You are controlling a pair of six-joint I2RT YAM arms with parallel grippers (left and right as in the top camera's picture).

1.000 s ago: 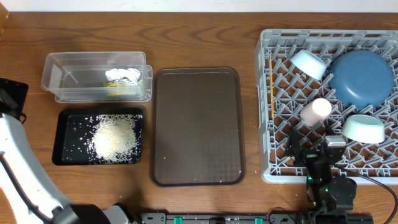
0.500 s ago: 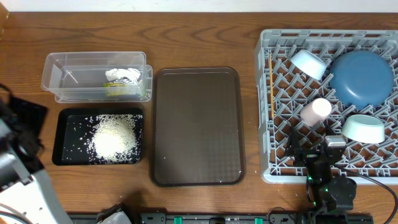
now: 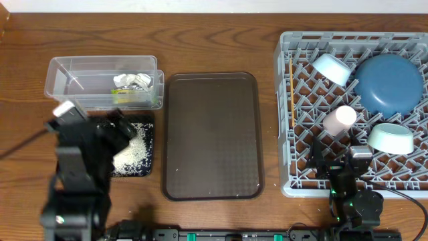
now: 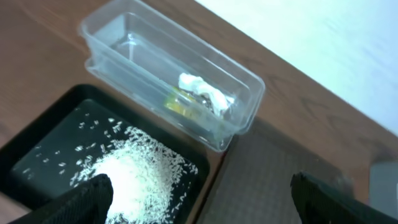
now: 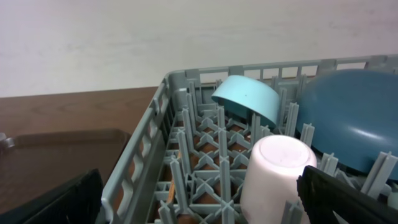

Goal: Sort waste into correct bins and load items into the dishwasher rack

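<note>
The left end effector (image 4: 200, 185) hangs high over the black tray (image 4: 37, 140), its two fingers spread wide apart with nothing between them. Seen from its wrist, the heap of white rice (image 4: 134, 177) lies right under it in the tray, with loose grains scattered towards the tray's far wall. From overhead, the arm covers the left part of that tray. Just behind the tray, and close against it, stands the clear tub (image 4: 124, 37). The crumpled yellow-green and white wrapper (image 4: 199, 93) lies inside it towards its right end. Across the counter (image 3: 200, 40), the right end effector (image 5: 199, 180) sits at the front edge of the dishwasher rack (image 3: 286, 100). Its fingers are also held wide apart and grip nothing. Straight ahead of it the pale pink cup (image 5: 277, 174) leans among the pegs near the middle of the rack. Beyond the cup, the small light-blue bowl (image 5: 245, 99) is tipped on the pegs towards the back. The large dark-blue dish (image 3: 389, 82) rests in the back right part of the rack, just beside that bowl. The mint-green bowl (image 3: 390, 138) lies on its side to the right of the cup, nearer the front. The thin wooden stick (image 3: 292, 97) lies along the rack's left side. Between the rack and the two bins, the brown serving tray (image 3: 212, 134) sits flat on the counter.
</note>
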